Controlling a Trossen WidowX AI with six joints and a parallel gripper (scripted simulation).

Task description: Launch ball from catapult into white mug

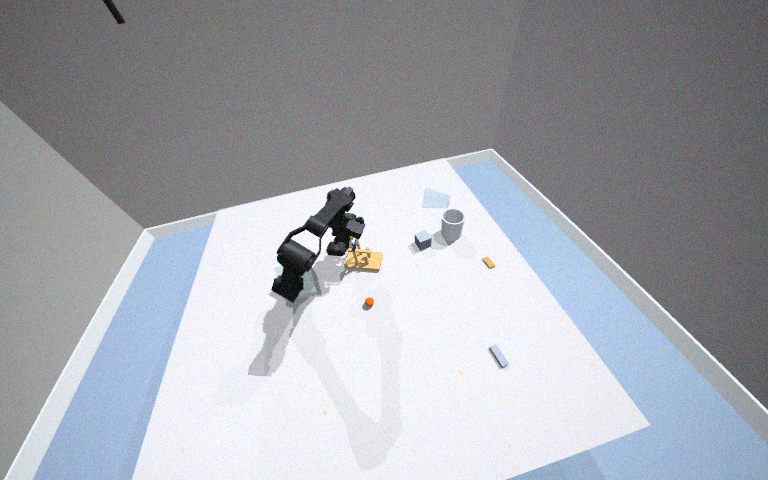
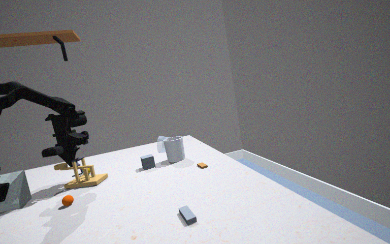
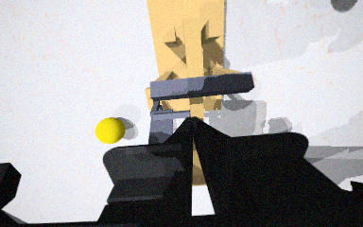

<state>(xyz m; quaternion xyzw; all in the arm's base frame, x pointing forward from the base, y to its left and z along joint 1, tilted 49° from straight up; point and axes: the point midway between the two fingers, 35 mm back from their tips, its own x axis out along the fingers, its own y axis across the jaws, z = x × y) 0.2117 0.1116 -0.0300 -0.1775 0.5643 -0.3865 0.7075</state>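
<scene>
Gripper (image 1: 353, 246) (image 2: 71, 165) (image 3: 191, 121), clenched on nothing at the catapult (image 1: 370, 261) (image 2: 97, 179) (image 3: 167, 28), may press its arm down and fire it unaimed.

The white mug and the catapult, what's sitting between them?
A small gray block sits between the white mug and the catapult, in the top and exterior views.
</scene>
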